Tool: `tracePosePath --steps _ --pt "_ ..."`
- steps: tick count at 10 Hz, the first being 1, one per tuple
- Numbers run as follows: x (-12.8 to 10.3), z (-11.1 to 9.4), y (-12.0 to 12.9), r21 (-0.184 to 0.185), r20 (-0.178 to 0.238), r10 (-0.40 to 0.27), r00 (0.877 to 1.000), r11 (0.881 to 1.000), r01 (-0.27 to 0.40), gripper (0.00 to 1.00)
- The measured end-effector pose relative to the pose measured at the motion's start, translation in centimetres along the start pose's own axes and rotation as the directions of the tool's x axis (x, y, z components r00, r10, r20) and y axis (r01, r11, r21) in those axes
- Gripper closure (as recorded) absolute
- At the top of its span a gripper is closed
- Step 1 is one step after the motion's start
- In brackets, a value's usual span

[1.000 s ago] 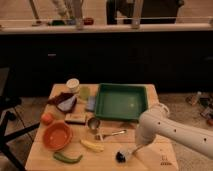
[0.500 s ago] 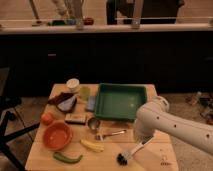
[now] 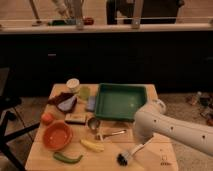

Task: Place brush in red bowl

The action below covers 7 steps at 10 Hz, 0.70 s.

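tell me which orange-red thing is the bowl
The red bowl is the wide hollow dish; the fruit is a small ball. The gripper holds nothing.

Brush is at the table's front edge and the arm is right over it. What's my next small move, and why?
Probably lower the gripper onto the brush handle and grip it. The brush lies flat on the table, bristle head pointing front-left, and the red bowl sits empty well to the left, so a grasp likely comes before any carry.
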Motion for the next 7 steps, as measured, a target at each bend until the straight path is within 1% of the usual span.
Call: tracePosePath --steps 2,3,5,7 --pt "0.3 0.8 0.5 -0.02 -0.02 -0.036 0.999 0.999 0.035 0.25" --pt "0.6 1.3 0.8 -0.034 -0.028 -0.058 0.998 0.998 0.057 0.2" --pt "1.3 2.0 1.3 -0.062 -0.037 -0.086 0.996 0.995 0.083 0.2" --pt "1.9 2.7 1.8 -0.083 -0.038 -0.093 0.995 0.993 0.089 0.2"
